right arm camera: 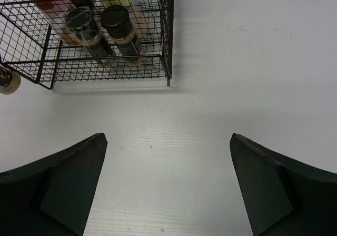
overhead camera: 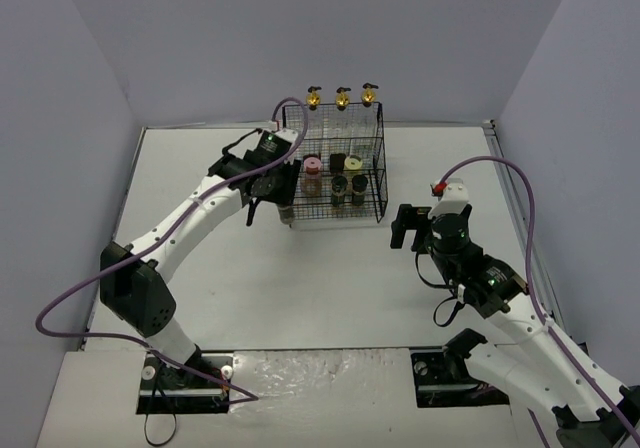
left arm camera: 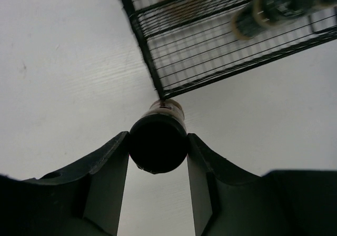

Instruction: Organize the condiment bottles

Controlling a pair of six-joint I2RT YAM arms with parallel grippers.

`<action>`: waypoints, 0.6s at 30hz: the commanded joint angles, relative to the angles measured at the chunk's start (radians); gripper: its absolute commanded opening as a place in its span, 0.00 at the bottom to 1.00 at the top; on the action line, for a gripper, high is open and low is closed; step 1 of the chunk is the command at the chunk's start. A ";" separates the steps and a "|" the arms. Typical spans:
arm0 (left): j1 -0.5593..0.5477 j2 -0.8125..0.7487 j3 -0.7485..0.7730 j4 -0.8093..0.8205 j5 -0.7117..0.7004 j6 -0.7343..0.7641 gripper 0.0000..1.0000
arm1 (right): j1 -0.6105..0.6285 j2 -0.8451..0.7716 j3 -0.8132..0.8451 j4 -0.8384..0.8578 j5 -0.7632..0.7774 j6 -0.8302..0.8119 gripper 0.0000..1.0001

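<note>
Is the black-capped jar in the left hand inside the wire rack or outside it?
Outside. The left wrist view shows the black-capped jar clamped in the left hand, just off the wire rack's corner.

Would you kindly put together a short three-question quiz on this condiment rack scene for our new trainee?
1. True or false: the right gripper is holding a jar.
2. What is clamped in the left gripper? A. nothing; B. a black-capped jar; C. a spoon.
3. Fill in: ___ gold-spouted bottles stand along the back of the wire rack.

Key: 1. False, it is open and empty over the bare table. 2. B, held just outside the rack's corner. 3. Three.
</note>
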 commanded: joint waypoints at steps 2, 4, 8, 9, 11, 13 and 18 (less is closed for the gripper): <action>-0.065 -0.042 0.199 -0.062 -0.038 -0.016 0.19 | -0.003 -0.011 0.026 0.057 0.025 -0.004 1.00; -0.076 -0.017 0.250 -0.065 -0.041 -0.016 0.19 | -0.003 -0.014 0.022 0.057 0.028 -0.004 1.00; -0.081 0.050 0.326 -0.057 -0.035 -0.014 0.19 | -0.004 -0.008 0.021 0.057 0.027 -0.004 1.00; -0.082 0.068 0.337 -0.050 -0.035 -0.013 0.19 | -0.004 -0.008 0.021 0.057 0.027 -0.004 1.00; -0.082 0.105 0.364 -0.040 -0.035 -0.013 0.19 | -0.004 -0.009 0.020 0.057 0.028 -0.004 1.00; -0.082 0.145 0.396 -0.040 -0.034 -0.014 0.19 | -0.004 -0.016 0.015 0.056 0.031 -0.004 1.00; -0.082 0.213 0.430 -0.043 -0.029 -0.023 0.19 | -0.006 -0.028 0.004 0.050 0.039 0.003 1.00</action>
